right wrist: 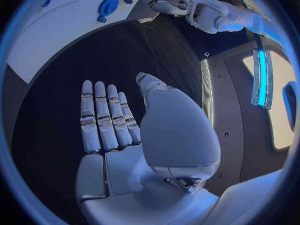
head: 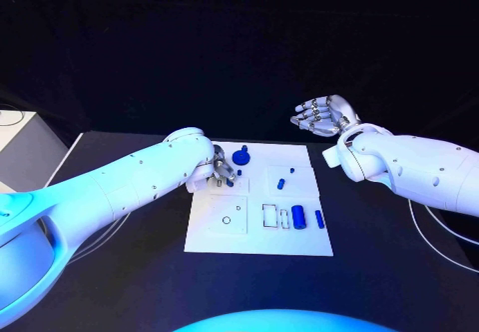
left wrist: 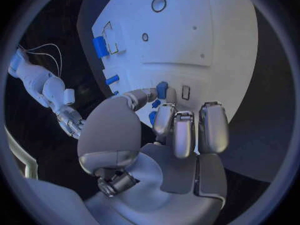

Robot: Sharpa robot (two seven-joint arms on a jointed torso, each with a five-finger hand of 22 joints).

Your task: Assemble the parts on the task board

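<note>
The task board (head: 261,235) lies in the middle of the black surface (head: 120,277), and most of its blue parts look unplaced. A large blue cylinder (head: 297,215) and a slimmer blue bar (head: 320,219) lie loose on the near right section, just beside two empty rectangular outlines (head: 271,215). A short blue peg (head: 282,184) lies flat in the middle right section, with a tiny blue piece (head: 291,169) beyond it. A round blue knob part (head: 241,157) sits near the far edge, close to the left hand. A ring-shaped socket (head: 226,220) on the near left section stands empty.

The left hand (head: 219,173) is down over the board's far left section. In the left wrist view its fingers (left wrist: 164,120) curl toward the thumb around a small blue part (left wrist: 162,89), which appears pinched at the fingertips, close to a small rectangular slot (left wrist: 185,92).

The right hand (head: 320,114) hovers off the board beyond its far right corner, fingers straight and close together, holding nothing.

As I judge it, assembly is at an early stage: one part is being handled and the rest are yet to be seated.
</note>
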